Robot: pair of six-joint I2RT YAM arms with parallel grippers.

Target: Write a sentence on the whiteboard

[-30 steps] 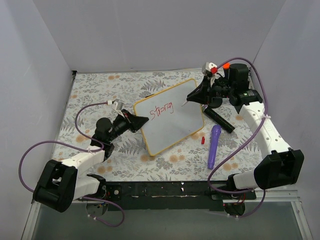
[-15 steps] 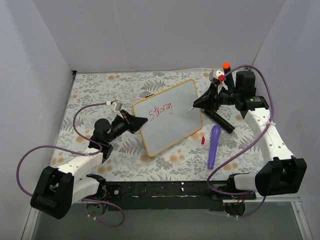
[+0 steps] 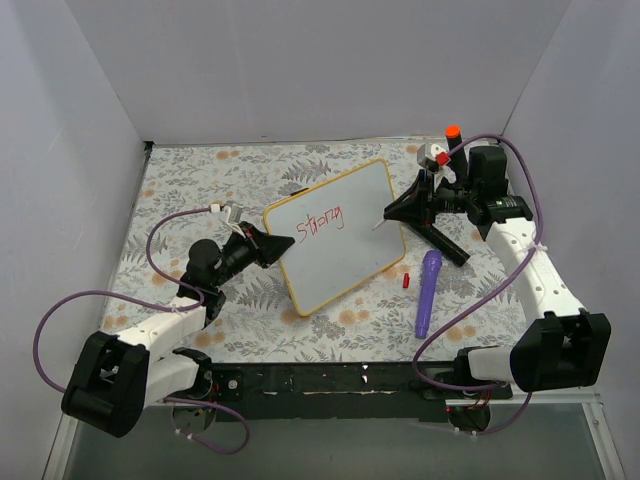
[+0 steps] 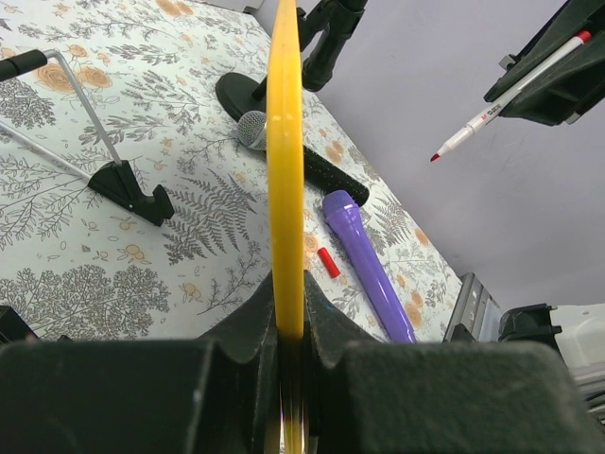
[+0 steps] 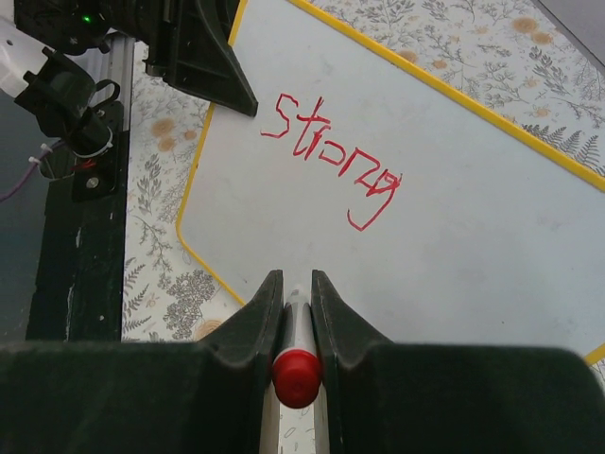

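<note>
Right gripper [image 5: 290,284]: clamped on a red-ended marker [image 5: 297,369]
Whiteboard [image 5: 492,236]: yellow-framed, on the gripper's left side
Writing [image 5: 331,170]: red, seemingly "Strong"

Left end effector [image 3: 283,243] and right end effector [image 3: 393,212] point toward each other, both clamped.

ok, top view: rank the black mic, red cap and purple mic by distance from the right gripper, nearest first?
From the right gripper:
1. Black microphone: right beside it, on its near-right side.
2. Red cap: by the near-right corner of the whiteboard.
3. Purple microphone: just right of the cap. Its head end reaches about as near as the cap, so 2 and 3 are close to call.
</note>
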